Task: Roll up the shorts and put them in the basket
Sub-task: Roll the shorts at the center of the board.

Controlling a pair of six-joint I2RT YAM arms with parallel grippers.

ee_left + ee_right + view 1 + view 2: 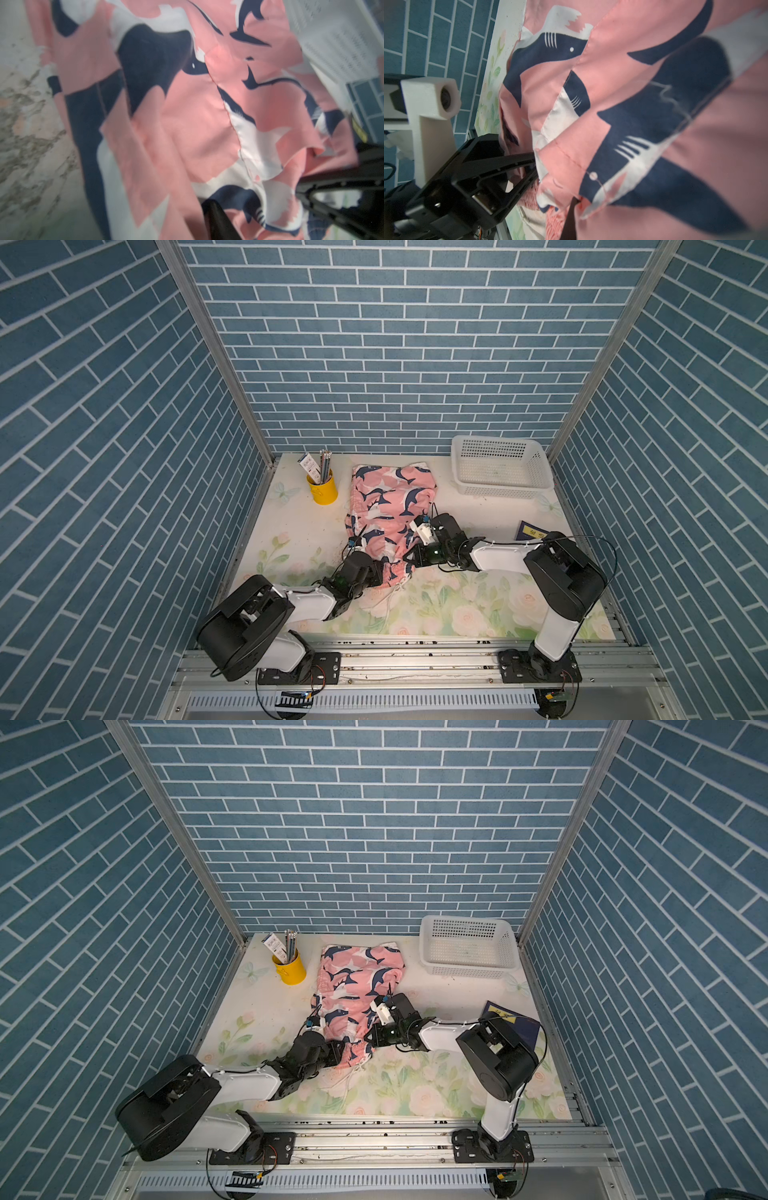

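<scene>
From my station I see the shorts (pixel 386 506) in the middle of the table (pixel 299 531). In both top views they lie lengthwise, with the leg hems toward the back wall and the gathered waistband toward the arm bases. They are not rolled yet; the far part is flat and the near part is wrinkled. They rest between the yellow cup (pixel 322 489), which holds pencils, and the white basket (pixel 500 485), apart from both. The thin white drawstring (pixel 392 597) trails from the waistband onto the flowered cloth. The left gripper (pixel 534 165) is at the near left corner of the waistband. In the right wrist view its two fingers are narrowed, with pink fabric between them and the tips hidden under a fold, so I read it as closing on the shorts, not yet grasping them. The right gripper (pixel 300 187) is at the right edge of the waistband. Its jaws are clenched together at the border of the fabric, pinching it. A dark blue booklet (pixel 530 531) lies near the right wall, partly behind the right arm.
</scene>
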